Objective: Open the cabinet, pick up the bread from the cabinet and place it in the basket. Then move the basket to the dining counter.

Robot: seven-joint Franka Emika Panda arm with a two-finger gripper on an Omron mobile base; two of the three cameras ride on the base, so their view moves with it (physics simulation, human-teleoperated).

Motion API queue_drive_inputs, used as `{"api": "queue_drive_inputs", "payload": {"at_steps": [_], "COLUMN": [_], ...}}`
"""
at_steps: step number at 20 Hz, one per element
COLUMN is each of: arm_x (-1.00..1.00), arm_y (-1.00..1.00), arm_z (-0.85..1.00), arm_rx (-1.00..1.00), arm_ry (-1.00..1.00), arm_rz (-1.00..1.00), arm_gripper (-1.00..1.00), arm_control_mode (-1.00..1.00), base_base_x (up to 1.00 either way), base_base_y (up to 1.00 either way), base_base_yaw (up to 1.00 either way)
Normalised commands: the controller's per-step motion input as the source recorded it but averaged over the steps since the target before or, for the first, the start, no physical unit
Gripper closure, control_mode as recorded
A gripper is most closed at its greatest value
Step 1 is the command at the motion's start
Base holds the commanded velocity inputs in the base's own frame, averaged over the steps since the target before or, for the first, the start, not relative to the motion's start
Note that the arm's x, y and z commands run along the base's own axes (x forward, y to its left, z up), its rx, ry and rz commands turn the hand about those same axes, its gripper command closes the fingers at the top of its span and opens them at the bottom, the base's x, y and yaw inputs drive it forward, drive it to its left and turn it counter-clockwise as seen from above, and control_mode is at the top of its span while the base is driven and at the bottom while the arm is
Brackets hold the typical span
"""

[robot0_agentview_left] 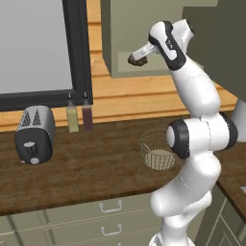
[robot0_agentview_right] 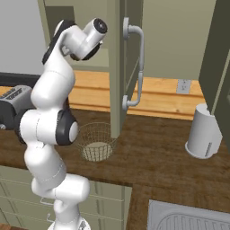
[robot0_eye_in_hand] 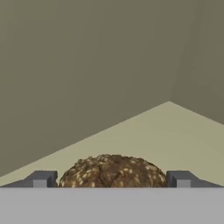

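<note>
- Cabinet [robot0_agentview_right: 117, 67] open; sage-green door swung out edge-on in the right base view, vertical silver bar handle [robot0_agentview_right: 137, 67] on its face; pale interior floor and plain walls seen in the hand view
- End effector [robot0_eye_in_hand: 111, 180] inside the cabinet, spread wide; one dark fingertip at each side of the bread [robot0_eye_in_hand: 113, 170], tips pressed against both sides of the loaf; bread gripped
- Bread a rounded brown seeded lump resting on the cabinet floor, at 6 o'clock in the hand view; in the left base view, dark lump [robot0_agentview_left: 138, 59] at the tip of the arm, at 12 o'clock from the basket, well above it
- Basket [robot0_agentview_left: 158, 149] of thin tan wire mesh with pale base, upright on the wooden worktop [robot0_agentview_left: 86, 168], partly hidden behind the arm's dark elbow joint; in the right base view just left of the open door's lower edge, just beside the arm
- Toaster [robot0_agentview_left: 34, 134] on the worktop at 9 o'clock from the basket, well apart
- Two bottles [robot0_agentview_left: 79, 113] against the back wall between toaster and basket, standing upright side by side
- White rounded appliance [robot0_agentview_right: 204, 132] on the worktop at 3 o'clock from the basket in the right base view
- Pale drawers [robot0_agentview_left: 108, 216] with curved handles beneath the worktop
</note>
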Motion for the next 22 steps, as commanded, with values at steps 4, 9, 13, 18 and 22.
{"api": "queue_drive_inputs", "payload": {"at_steps": [4, 9, 13, 18, 22], "arm_x": [-0.51, -0.8, -0.96, -1.0, -1.0], "arm_y": [-0.01, 0.0, -0.05, -0.06, -0.27], "arm_z": [-0.17, 0.49, 0.3, 0.03, 0.0], "arm_rx": [0.02, -0.1, 0.0, 0.0, 0.0], "arm_ry": [-0.26, -0.09, 0.07, 0.05, 0.03], "arm_rz": [-0.26, -0.39, -0.46, -0.44, -0.4], "arm_gripper": [1.0, 1.0, 1.0, 1.0, 1.0], "arm_control_mode": [-1.0, -1.0, -1.0, -1.0, -1.0], "base_base_x": [0.0, 0.0, 0.0, 0.0, 0.0], "base_base_y": [0.0, 0.0, 0.0, 0.0, 0.0], "base_base_yaw": [0.0, 0.0, 0.0, 0.0, 0.0]}}
